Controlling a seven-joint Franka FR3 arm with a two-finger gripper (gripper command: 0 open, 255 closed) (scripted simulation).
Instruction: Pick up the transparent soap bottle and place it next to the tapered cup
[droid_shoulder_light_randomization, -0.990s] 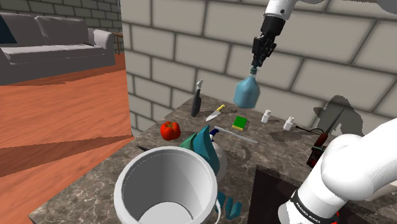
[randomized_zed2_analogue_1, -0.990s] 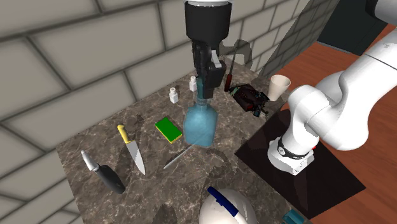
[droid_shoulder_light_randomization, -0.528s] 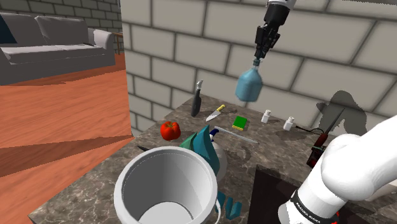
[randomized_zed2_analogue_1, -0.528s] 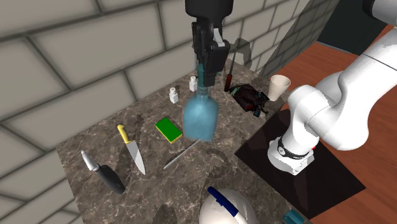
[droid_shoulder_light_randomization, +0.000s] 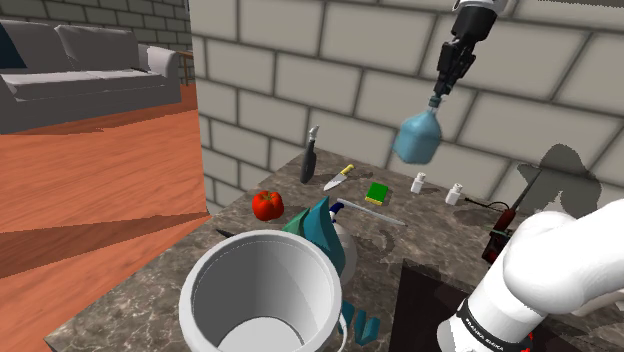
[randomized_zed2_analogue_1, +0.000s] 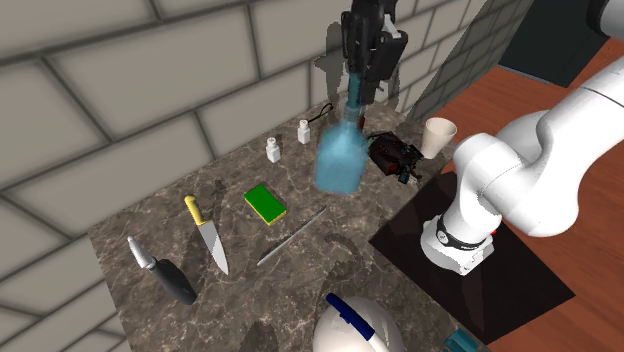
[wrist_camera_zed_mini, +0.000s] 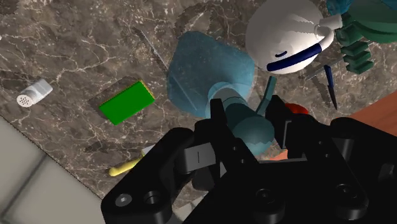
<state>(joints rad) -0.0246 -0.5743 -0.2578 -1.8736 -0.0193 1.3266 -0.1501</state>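
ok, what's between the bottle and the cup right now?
In the second exterior view, a black-and-red gadget sits between the held bottle and the cup.

Looked like a home, rendered. A grey sofa (droid_shoulder_light_randomization: 90, 60) stood far left on an orange wooden floor (droid_shoulder_light_randomization: 90, 170), so a living area. Right of it, a dark marble counter (randomized_zed2_analogue_1: 340, 260) against a grey block wall (droid_shoulder_light_randomization: 300, 70) carried a yellow-handled knife (randomized_zed2_analogue_1: 205, 235), green sponge (randomized_zed2_analogue_1: 265, 203), white shakers (randomized_zed2_analogue_1: 273, 151) and a tomato (droid_shoulder_light_randomization: 267, 205): probably a kitchen worktop.
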